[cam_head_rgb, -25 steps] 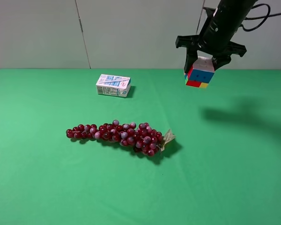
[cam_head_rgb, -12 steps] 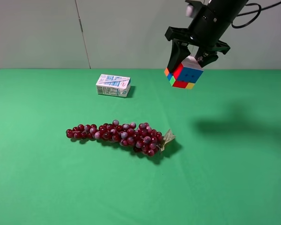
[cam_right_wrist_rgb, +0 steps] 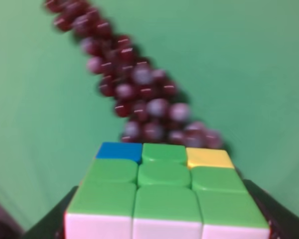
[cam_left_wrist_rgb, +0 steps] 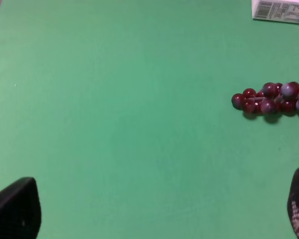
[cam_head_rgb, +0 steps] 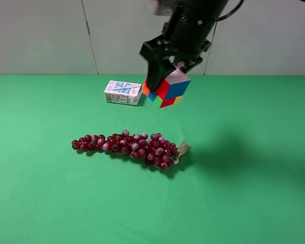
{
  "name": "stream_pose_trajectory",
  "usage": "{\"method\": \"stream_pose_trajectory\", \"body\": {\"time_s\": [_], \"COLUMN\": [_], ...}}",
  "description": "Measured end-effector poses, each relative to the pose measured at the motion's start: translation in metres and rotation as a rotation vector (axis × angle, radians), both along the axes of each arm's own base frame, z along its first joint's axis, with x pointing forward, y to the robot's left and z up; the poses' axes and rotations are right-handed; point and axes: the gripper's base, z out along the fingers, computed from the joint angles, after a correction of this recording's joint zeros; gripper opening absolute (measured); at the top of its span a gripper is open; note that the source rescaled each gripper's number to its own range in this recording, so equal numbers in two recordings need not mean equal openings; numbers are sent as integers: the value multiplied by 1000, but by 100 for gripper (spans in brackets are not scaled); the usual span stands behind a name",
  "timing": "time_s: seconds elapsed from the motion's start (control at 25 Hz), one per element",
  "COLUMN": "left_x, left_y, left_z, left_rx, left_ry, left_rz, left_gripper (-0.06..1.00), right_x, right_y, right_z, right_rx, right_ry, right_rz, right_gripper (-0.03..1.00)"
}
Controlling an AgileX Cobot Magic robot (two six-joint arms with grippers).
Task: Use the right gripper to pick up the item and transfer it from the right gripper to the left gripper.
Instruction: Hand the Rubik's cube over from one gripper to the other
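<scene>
Arm [cam_head_rgb: 195, 20] slanting down from above, right claw [cam_head_rgb: 166, 77] clamped on puzzle cube [cam_head_rgb: 171, 90], left claw [cam_left_wrist_rgb: 157, 211] spread wide

Centre: red grape bunch [cam_head_rgb: 129, 146] lies across green cloth [cam_head_rgb: 40, 193].
Rear: white-blue carton [cam_head_rgb: 123, 92], gap before grapes.
Overhead: right gripper [cam_head_rgb: 169, 76] holding puzzle cube [cam_head_rgb: 175, 88] near carton.
Right side: open.

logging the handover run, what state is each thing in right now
puzzle cube: clamped in the right gripper, tilted, lifted clear of the cloth
right gripper: shut on the puzzle cube
left gripper: open, holding nothing
carton: lying flat on the cloth, untouched
grape bunch: lying on the cloth, untouched
</scene>
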Motion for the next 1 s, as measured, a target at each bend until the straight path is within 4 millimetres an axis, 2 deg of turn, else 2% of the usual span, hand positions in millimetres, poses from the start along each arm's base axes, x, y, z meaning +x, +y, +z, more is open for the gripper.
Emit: {"method": "stream_pose_trajectory", "body": {"time_s": [0.32, 0.48, 0.68, 1.0], "left_x": [0, 0, 8, 38], "left_y": [0, -2, -10, -18], "left_z": [0, 0, 1, 11], "left_rx": [-4, -22, -5, 53], "left_ry": [0, -1, 43, 133], "left_rz": [-3, -16, -134, -329], "left_gripper": [97, 97, 97, 97], "right_x": [-47, -62, -66, -67], "right_y": [52, 68, 74, 75], "right_z": [1, 2, 3, 3], "right_rx": [17, 41, 58, 68], "right_ry": [-75, -118, -145, -145], "right_rz": [281, 355, 385, 388], "right_gripper": [3, 3, 3, 3]}}
